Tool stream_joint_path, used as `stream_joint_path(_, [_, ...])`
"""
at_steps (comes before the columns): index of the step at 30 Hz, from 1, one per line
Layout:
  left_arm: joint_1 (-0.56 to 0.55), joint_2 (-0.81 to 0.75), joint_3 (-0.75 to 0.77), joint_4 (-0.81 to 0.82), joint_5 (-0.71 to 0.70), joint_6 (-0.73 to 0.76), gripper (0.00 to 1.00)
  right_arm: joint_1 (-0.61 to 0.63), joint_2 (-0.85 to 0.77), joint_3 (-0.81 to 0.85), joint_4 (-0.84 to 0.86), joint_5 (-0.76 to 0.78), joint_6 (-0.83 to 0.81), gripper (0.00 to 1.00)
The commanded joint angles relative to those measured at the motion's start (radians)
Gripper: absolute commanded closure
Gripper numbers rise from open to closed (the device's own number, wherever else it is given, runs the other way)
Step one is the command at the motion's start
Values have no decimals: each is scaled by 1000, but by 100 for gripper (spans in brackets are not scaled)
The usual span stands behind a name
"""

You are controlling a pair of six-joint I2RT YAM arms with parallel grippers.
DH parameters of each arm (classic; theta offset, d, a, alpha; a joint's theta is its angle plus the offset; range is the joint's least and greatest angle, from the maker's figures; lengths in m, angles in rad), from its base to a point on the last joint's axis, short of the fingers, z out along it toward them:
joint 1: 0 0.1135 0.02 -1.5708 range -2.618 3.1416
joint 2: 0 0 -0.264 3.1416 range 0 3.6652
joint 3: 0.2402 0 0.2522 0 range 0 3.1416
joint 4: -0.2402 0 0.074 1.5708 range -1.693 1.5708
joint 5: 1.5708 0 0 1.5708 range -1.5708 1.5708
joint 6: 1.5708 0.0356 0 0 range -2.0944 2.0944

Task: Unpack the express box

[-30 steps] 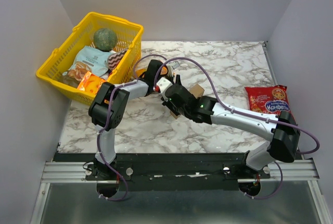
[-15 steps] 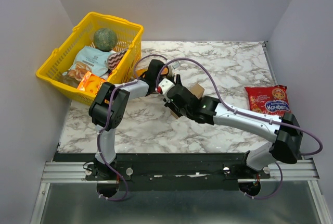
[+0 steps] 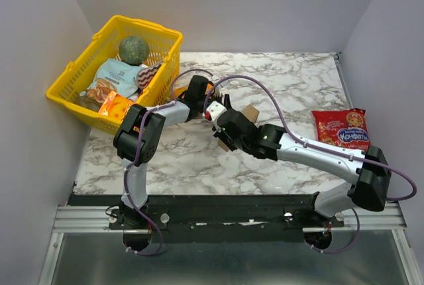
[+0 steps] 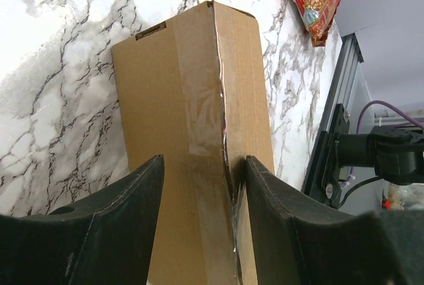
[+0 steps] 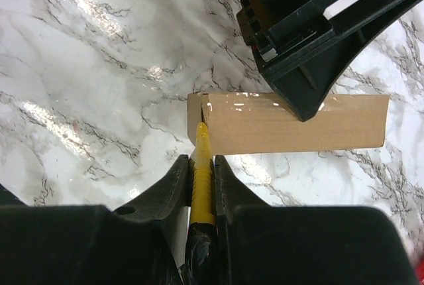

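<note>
Left wrist view shows the express box (image 4: 192,139) gripped between the left gripper (image 4: 199,232) fingers mid-table; only right wrist view shows the right gripper (image 5: 201,166) clenching a yellow blade (image 5: 201,166) at its end.

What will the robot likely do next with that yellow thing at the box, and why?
Probably draw the yellow blade, pinched in the right gripper, along the taped seam. Its tip sits at the corner of the express box, the tape looks uncut, and the left gripper straddles the box as if steadying it.

Marble table (image 3: 298,86): box (image 5: 291,122), basket (image 3: 73,89), bag (image 3: 341,128).
</note>
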Motion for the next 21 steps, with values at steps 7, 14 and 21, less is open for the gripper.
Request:
stream_joint_path(7, [14, 101, -53, -159, -201, 126, 43, -7, -93, -49, -128, -50, 23, 100])
stream_joint_path(14, [9, 110, -49, -157, -192, 140, 44, -15, -113, -60, -135, -64, 8, 99])
stream_joint_path(21, [6, 44, -18, -116, -82, 157, 33, -96, -130, 98, -156, -99, -30, 100])
